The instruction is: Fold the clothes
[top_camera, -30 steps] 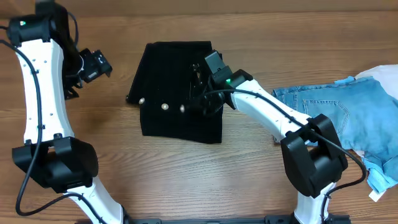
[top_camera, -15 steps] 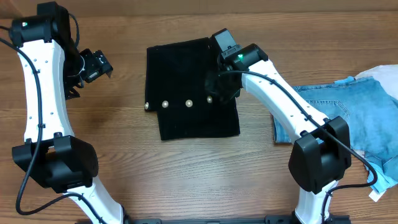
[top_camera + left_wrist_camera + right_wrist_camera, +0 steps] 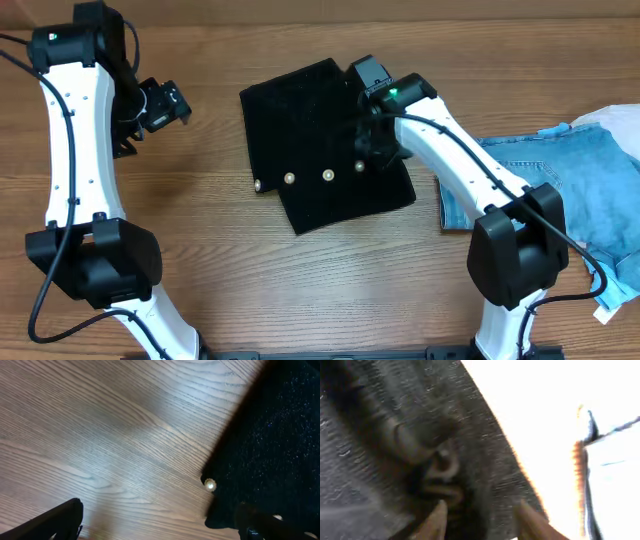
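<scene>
The black fuzzy garment (image 3: 320, 150) lies folded at the table's middle, with a row of pale buttons (image 3: 328, 175) along its front fold. My right gripper (image 3: 378, 152) is at its right edge, opening to release the black fabric (image 3: 485, 475), which fills the space between the fingers (image 3: 482, 520). My left gripper (image 3: 168, 105) is open and empty above bare wood, left of the garment. In the left wrist view its fingers (image 3: 157, 525) are wide apart, with the garment's corner (image 3: 280, 435) and one button (image 3: 210, 484) to the right. Light-blue denim (image 3: 530, 175) lies at the right.
The denim pile spreads to the right table edge, with paler blue cloth (image 3: 615, 270) at the front right. The wooden table (image 3: 200, 250) shows around the garment. The right side of the right wrist view is overexposed.
My right gripper has dragged the black garment to the right and a little toward the front, turning it slightly. My left gripper has shifted slightly right.
</scene>
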